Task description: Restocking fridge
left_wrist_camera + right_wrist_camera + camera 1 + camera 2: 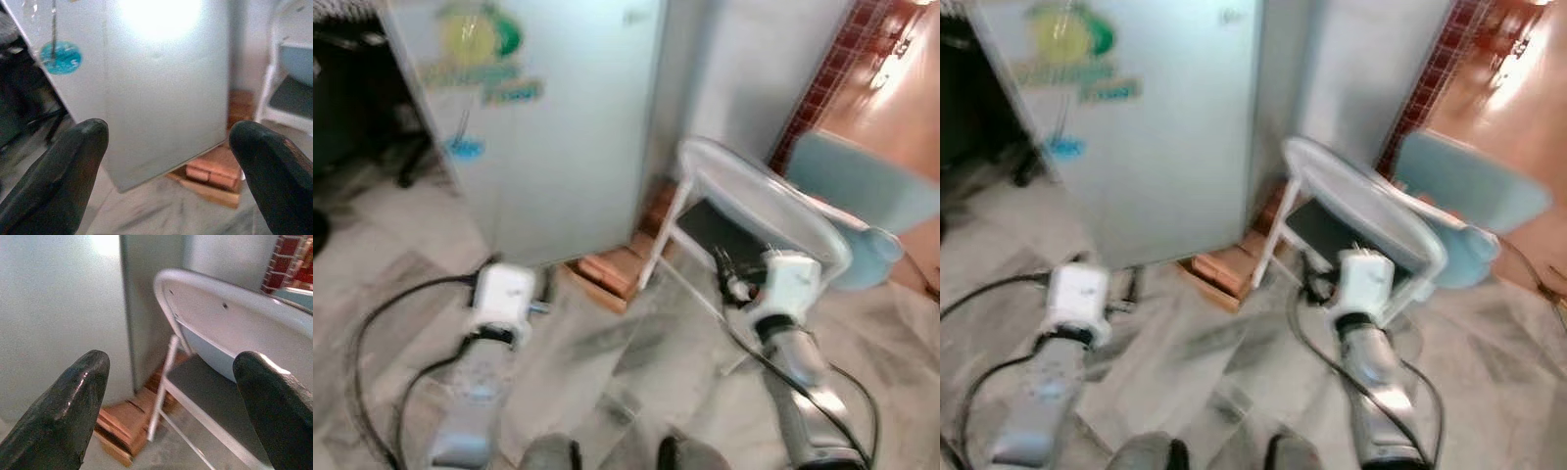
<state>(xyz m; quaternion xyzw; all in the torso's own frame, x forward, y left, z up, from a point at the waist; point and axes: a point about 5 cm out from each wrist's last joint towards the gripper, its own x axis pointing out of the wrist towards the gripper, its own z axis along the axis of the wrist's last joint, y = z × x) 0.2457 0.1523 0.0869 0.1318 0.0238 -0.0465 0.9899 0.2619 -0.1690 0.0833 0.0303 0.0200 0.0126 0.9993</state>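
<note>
A tall silver fridge (558,127) stands ahead with its door closed; a green and yellow sticker (480,49) and a small blue round one (61,57) are on the door. My left gripper (168,129) is open and empty, held low in front of the fridge's lower door, a short way off it. My right gripper (172,357) is also open and empty, held to the right of the fridge and facing a white folding chair (754,196). The head views are blurred.
An open box of reddish-brown blocks sits by the fridge's lower right corner. A pale blue seat (862,186) sits behind the white chair, by a red brick wall (822,88). Black cables (382,323) loop out from my left arm. A dark office chair (352,108) stands far left.
</note>
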